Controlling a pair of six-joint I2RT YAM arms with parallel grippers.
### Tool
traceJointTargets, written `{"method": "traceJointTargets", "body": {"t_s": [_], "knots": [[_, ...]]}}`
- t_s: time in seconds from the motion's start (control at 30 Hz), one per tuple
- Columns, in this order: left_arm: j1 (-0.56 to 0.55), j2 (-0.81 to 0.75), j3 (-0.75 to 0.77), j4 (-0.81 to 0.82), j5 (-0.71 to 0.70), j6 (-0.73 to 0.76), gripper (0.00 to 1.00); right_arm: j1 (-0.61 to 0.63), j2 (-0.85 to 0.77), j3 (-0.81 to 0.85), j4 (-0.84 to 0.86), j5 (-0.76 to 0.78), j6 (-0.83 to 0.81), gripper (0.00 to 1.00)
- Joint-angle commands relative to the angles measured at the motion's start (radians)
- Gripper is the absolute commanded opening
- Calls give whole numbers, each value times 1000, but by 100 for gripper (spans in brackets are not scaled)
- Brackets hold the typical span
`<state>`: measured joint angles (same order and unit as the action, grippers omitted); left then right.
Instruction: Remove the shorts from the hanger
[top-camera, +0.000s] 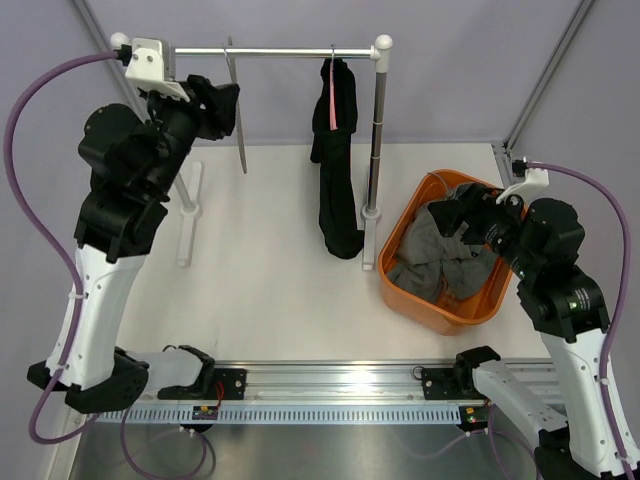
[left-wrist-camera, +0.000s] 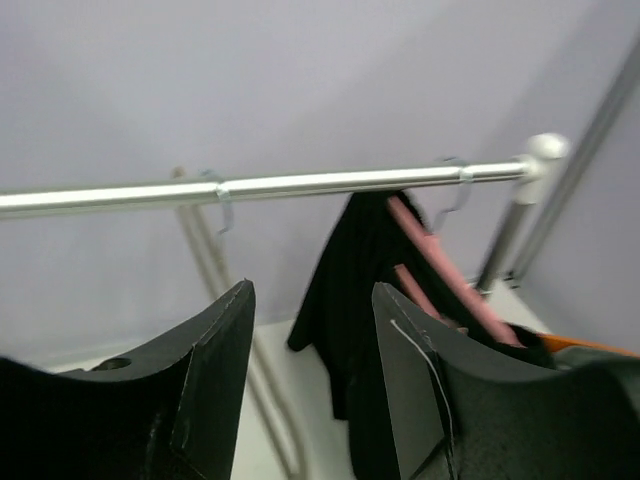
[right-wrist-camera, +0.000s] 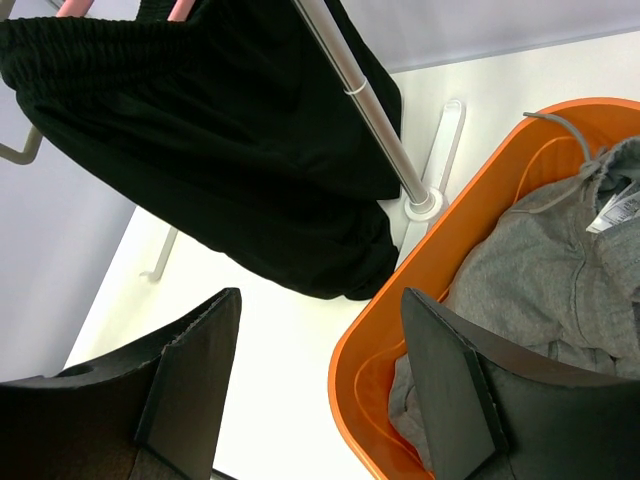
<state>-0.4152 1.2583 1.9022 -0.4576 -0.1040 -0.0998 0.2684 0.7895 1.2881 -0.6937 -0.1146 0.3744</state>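
Observation:
Black shorts (top-camera: 338, 165) hang on a pink hanger (top-camera: 333, 112) hooked on the silver rail (top-camera: 280, 52) of the clothes rack. They also show in the left wrist view (left-wrist-camera: 365, 280) with the pink hanger (left-wrist-camera: 440, 265), and in the right wrist view (right-wrist-camera: 220, 140). My left gripper (top-camera: 222, 105) is open and empty, raised near the rail's left end, well left of the shorts. My right gripper (top-camera: 452, 218) is open and empty, over the orange basket (top-camera: 400, 240), to the right of the shorts.
The orange basket (right-wrist-camera: 450, 240) holds grey clothes (top-camera: 445, 260). The rack's right upright (top-camera: 377, 130) stands between shorts and basket; its white feet (top-camera: 188, 215) rest on the table. A second silver hook (left-wrist-camera: 222, 200) hangs on the rail (left-wrist-camera: 300, 185).

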Motion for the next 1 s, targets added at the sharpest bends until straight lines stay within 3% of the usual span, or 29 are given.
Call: {"method": "traceJointTargets", "body": {"t_s": [0.0,0.13,0.33,0.53,0.97], "knots": [[-138,27,3,99,-86,28,54,-1,-9,-3,8,6,11,73],[-262,127,67,79,-157,52,52,0,-13,-4,0,10,11,73],[-355,277,142,129,-211,60,50,-1,-10,31,-35,16,-2,73],[-375,432,284,137,-215,64,49,0,-22,28,-53,30,-9,73],[-373,592,451,134,-304,170,50,-1,-35,50,-84,44,-31,73]]}}
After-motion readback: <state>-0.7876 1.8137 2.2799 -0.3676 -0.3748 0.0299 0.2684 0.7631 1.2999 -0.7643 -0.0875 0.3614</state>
